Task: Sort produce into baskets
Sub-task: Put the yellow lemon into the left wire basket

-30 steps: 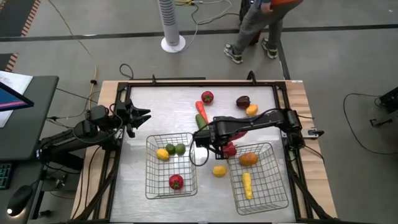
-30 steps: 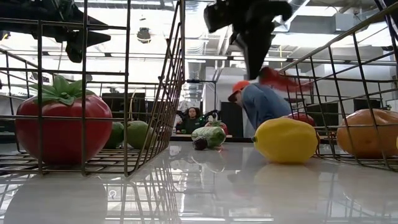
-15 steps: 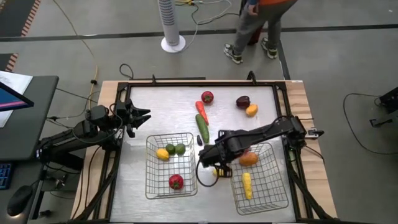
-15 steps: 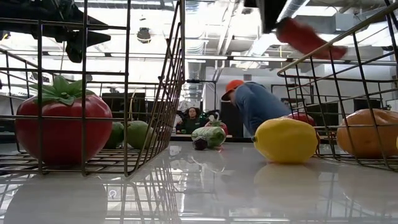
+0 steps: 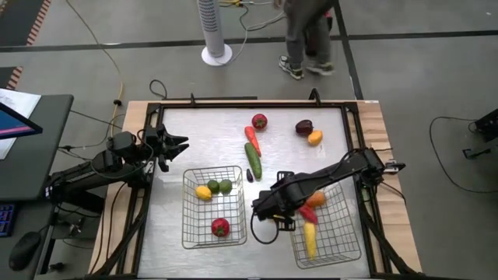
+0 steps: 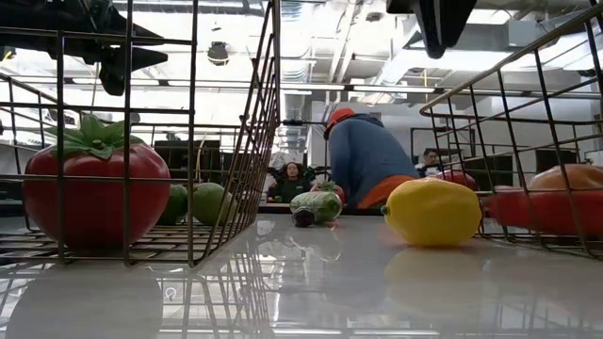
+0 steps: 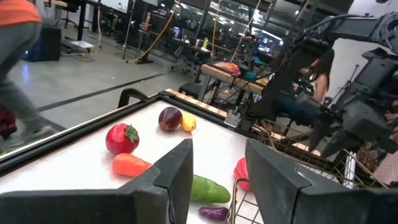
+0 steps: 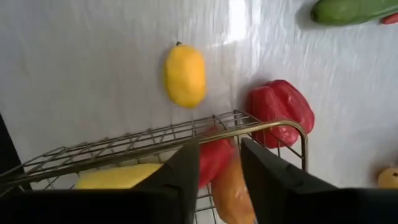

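The right hand (image 5: 274, 208) hangs over the far-left corner of the right basket (image 5: 338, 241), fingers parted a narrow way and holding nothing. Just beneath them, inside the wire, a red pepper (image 8: 214, 163) lies beside the orange piece (image 5: 316, 199) and the corn (image 5: 310, 237), so the drop looks just made. A second red pepper (image 8: 281, 112) sits on the desk (image 5: 210, 132) outside that basket's wall, with a lemon (image 8: 185, 75) nearby. The left basket (image 5: 214, 206), at nine o'clock from the right one, holds a tomato (image 5: 221, 226), a yellow piece and limes. The left hand (image 7: 217, 180) waits at the desk's nine o'clock edge, fingers partly open and empty. Next, I'd judge, the right hand must lift clear and go to the lemon or the loose pieces at twelve o'clock.
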Motion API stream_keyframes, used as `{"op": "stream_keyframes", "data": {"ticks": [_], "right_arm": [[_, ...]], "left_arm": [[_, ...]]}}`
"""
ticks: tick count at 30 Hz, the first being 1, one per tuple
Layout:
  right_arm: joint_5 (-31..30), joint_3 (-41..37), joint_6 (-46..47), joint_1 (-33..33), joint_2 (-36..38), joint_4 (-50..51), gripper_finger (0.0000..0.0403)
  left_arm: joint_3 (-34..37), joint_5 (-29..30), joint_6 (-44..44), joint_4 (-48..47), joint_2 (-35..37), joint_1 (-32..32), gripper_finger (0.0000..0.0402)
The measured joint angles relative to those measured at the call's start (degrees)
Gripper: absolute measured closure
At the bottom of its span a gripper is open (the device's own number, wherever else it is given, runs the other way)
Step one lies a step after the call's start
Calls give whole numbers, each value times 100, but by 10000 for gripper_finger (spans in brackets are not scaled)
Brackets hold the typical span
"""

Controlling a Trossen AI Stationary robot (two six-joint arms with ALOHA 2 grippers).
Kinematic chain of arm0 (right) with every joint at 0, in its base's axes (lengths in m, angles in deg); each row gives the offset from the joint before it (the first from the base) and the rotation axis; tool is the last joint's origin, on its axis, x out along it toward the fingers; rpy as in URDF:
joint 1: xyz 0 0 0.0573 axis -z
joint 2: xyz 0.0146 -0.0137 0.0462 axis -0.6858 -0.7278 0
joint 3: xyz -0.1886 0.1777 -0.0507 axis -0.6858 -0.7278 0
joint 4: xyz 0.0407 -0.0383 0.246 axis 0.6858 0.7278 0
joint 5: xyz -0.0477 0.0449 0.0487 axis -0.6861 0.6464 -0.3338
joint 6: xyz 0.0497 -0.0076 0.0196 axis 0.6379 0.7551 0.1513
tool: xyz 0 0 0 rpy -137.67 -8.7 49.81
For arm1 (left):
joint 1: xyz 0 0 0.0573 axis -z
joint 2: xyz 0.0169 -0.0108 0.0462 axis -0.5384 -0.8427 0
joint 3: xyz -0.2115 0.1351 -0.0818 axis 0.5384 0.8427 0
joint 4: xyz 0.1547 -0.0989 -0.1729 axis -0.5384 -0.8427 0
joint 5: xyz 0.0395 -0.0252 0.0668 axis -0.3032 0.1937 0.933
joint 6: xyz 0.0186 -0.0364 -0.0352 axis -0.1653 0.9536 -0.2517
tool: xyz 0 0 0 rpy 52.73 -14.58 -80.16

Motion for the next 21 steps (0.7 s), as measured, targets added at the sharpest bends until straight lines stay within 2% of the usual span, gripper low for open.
{"op": "stream_keyframes", "data": {"ticks": [4, 8, 13, 17, 21], "right_arm": [[-356, -2, -165, 198, 0, 2, 212], [-643, -2, -308, 555, -11, -205, 191], [-107, -4, -688, 808, -17, -1135, 168], [132, -23, -773, 666, -17, -1654, 149], [171, -428, -729, 460, -18, -2076, 138]], "left_arm": [[0, 6, -4, 2, 2, 1, 269], [0, 8, 0, 2, 2, 0, 269], [0, -14, -5, -11, 2, 1, 269], [0, -12, -56, -107, 0, -1, 269], [0, -6, -60, -115, 1, 1, 269]]}}
